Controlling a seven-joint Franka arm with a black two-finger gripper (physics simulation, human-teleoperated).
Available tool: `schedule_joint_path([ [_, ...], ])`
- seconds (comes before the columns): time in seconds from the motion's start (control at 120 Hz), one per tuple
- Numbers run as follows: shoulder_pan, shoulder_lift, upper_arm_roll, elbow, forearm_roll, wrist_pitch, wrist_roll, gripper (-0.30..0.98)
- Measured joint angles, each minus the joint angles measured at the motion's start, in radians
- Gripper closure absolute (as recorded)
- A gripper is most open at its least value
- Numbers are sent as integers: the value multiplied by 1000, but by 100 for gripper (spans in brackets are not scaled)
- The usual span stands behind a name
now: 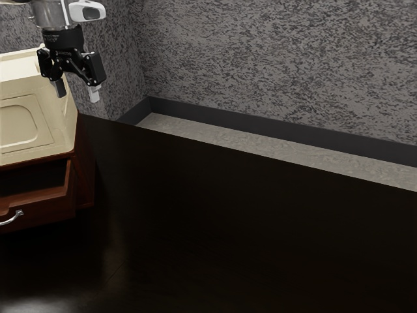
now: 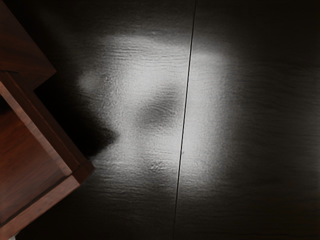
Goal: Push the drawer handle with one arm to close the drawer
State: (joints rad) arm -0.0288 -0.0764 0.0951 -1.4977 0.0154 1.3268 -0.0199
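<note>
On a dark table [image 1: 228,228], a cabinet [image 1: 85,171] stands with its drawer [image 1: 51,210] jutting out; an off-centre push could skew and jam it, a low swing clip its corner. The drawer faces the exterior view's lower edge, long axis seemingly crosswise. The gripper [image 1: 77,93], fingers parted, empty, hangs above the handle's [image 1: 19,214] level.

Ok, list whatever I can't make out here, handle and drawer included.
- Handle: one end cut off by the exterior view's left edge.
- Drawer: its inside is partly hidden by its front and dark in the exterior view; the wrist view's edge crops it.
- Pale bit: too small to name, cropped by the wrist view's edge.
- Cream box: cut off by the exterior view's left edge.
</note>
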Motion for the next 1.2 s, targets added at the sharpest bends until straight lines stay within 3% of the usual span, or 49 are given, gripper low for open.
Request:
schedule_joint_path([
  [0.333, 0, 3, 0, 7, 0, -1, 1, 0],
  [0.45, -12, -17, -24, 239, 0, -80, 5, 0],
  [0.533, -4, -115, -39, 278, -9, -160, -7, 0],
  [0.658, 48, -431, -138, -62, 33, -174, -60, 0],
  [0.7, 83, -554, -169, -243, 39, -150, -77, 0],
  [0.833, 144, -820, -187, -717, 38, -21, -123, 0],
  [1.0, 182, -880, -184, -1002, 32, 138, -166, 11],
  [1.125, 194, -881, -154, -1134, 37, 245, -171, 29],
  [1.2, 265, -880, -153, -1205, 41, 317, -172, 42],
])
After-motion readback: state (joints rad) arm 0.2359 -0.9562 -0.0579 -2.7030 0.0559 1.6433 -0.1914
